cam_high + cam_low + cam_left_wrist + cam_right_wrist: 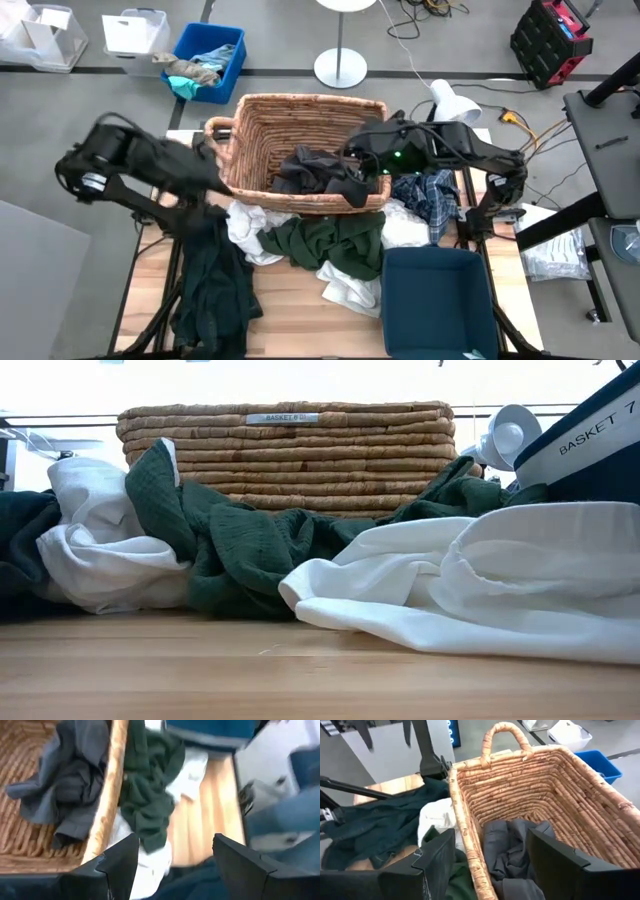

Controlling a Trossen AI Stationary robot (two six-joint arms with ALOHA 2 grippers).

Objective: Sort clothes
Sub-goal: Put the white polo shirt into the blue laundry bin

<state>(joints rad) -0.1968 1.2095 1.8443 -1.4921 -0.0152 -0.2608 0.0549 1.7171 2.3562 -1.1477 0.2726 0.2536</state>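
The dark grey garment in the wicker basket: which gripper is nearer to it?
Right. The right gripper hangs over the dark grey garment inside the wicker basket, its jaws partly open. The left gripper is outside the basket's left wall.

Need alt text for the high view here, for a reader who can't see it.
A wicker basket holding dark grey clothes sits at the table's far side, with green, white and plaid garments heaped in front. The right gripper is over the basket, partly open; the left arm reaches from the left. A navy bin stands nearer.

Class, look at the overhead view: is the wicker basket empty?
No, dark grey clothes lie inside the wicker basket.
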